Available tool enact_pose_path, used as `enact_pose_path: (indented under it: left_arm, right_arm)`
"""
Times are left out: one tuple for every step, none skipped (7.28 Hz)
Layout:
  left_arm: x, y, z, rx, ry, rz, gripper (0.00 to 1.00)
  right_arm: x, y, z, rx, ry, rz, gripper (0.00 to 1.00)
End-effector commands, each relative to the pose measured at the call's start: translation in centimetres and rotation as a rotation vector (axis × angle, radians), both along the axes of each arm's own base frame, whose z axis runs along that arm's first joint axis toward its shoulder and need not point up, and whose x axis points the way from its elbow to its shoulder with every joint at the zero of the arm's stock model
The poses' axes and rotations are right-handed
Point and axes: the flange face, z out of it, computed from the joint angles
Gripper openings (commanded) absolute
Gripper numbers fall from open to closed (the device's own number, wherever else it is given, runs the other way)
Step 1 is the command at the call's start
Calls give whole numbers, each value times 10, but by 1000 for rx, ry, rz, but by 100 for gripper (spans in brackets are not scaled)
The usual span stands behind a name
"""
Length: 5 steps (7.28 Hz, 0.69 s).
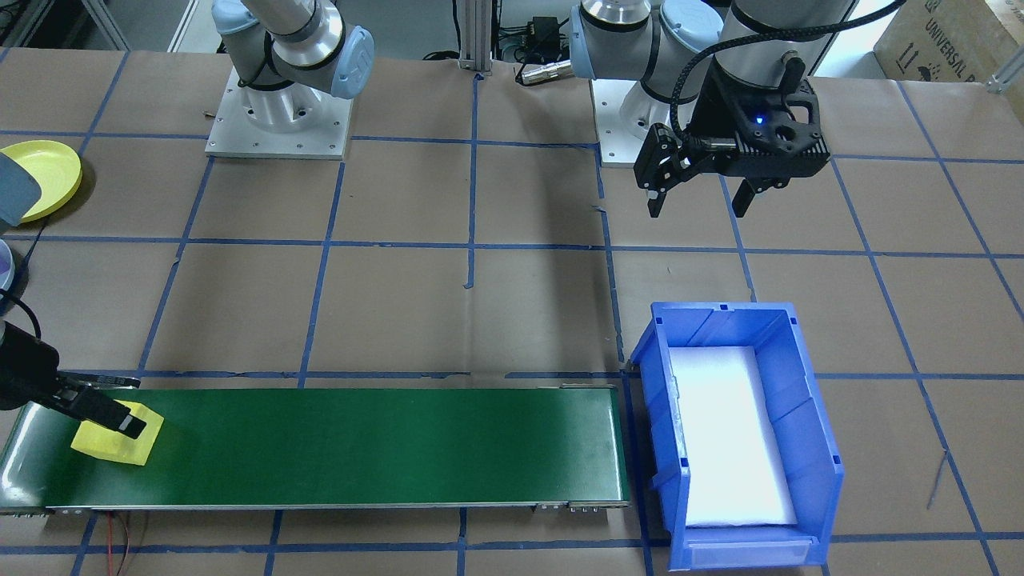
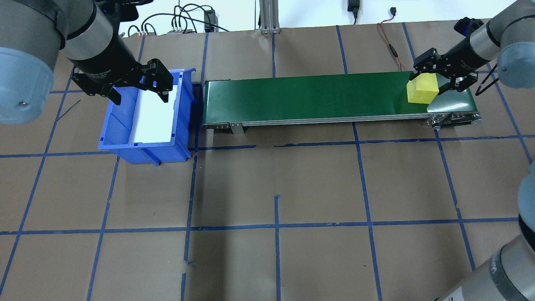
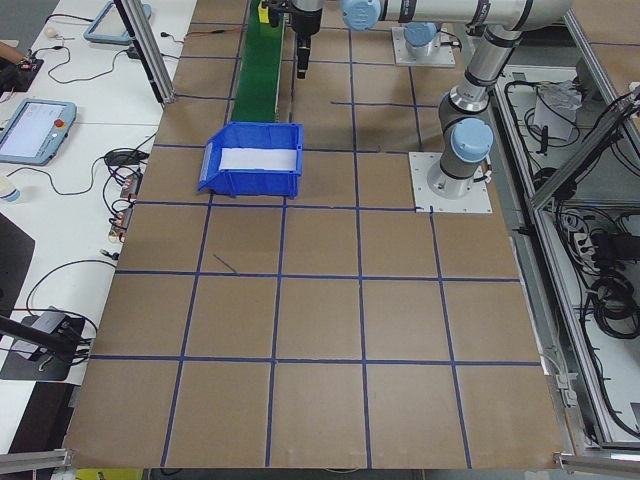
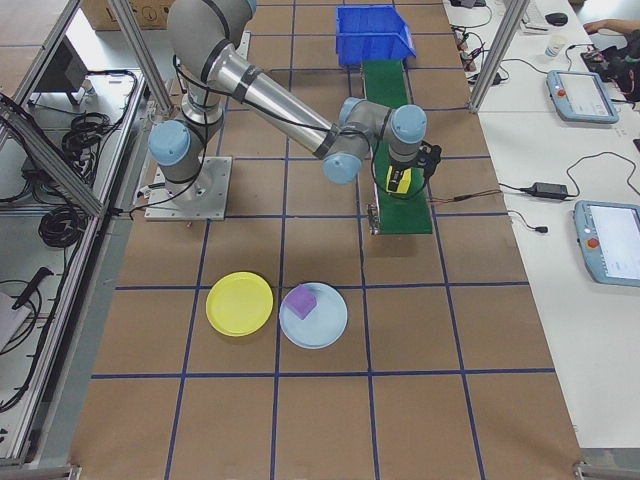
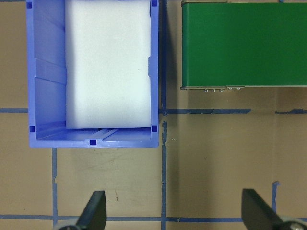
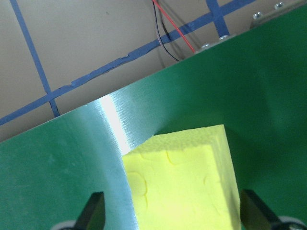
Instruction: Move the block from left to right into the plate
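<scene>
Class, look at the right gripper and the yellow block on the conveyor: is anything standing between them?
Nothing visible does. The right gripper is open around the yellow block on the green conveyor, a finger on either side.

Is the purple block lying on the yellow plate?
No, the purple block lies on the pale blue plate, beside the bare yellow plate.

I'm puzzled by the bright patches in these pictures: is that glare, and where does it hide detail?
Yes. In the right wrist view a bright streak of glare crosses the green belt beside the yellow block. In the front-facing and left wrist views the white liner of the blue bin is washed out, with no texture showing. The overhead view shows the same.
</scene>
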Motion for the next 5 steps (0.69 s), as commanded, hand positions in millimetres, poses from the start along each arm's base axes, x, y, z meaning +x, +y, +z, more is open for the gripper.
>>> enact_pose_path:
  left_arm:
    - [0,1,-1,2,0,0,100]
    - [0,0,-2,5,0,0,100]
    - [0,1,-2,3,0,0,100]
    - [0,0,-2,5,0,0,100]
    - [0,1,-2,3,0,0,100]
  right_arm:
    - [-5,-7,-18,-24,25,35,100]
    - [-10,-6,-28,-7,67,67,87]
    - [-18,-4,-25,12,151,83,54]
    - [-18,-2,-19,-5,166,128,35]
    - [-21,7,-22,11,223,225,30]
